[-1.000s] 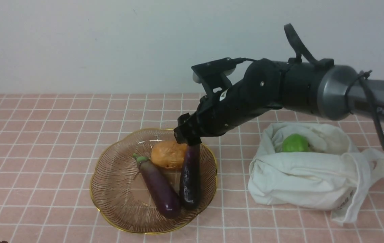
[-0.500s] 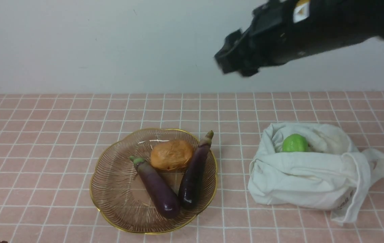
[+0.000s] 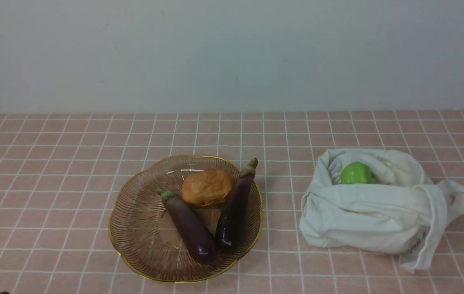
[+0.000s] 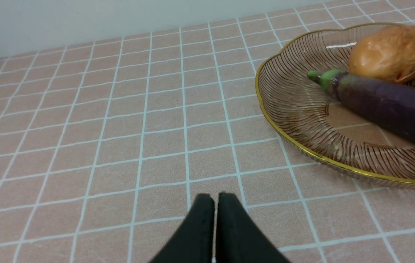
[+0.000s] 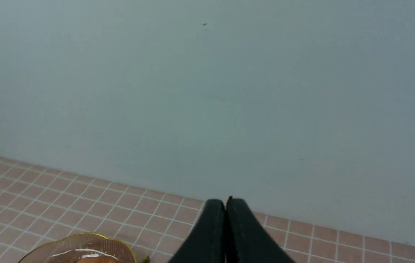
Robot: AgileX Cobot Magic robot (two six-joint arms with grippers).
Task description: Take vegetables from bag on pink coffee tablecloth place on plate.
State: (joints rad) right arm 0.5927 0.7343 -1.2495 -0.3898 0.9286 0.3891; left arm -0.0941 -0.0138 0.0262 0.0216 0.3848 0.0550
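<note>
Almost no writing in view, and none of it readable.
The only print is a few small dark letters [image 3: 418, 243] on the off-white cloth bag [image 3: 362, 220], low at its front right corner. They sit on creased fabric and are too small to make out.

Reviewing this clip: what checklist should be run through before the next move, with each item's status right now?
1. Dark eggplant lying in the plate, stem end over the rim: ok.
2. Right gripper shut, empty, clear of the plate: ok.
3. Left gripper shut, empty, beside the plate: ok.
4. Bag emptied: not ok, a green vegetable shows in its opening.
5. Anything else deeper in the bag: cannot tell.
</note>
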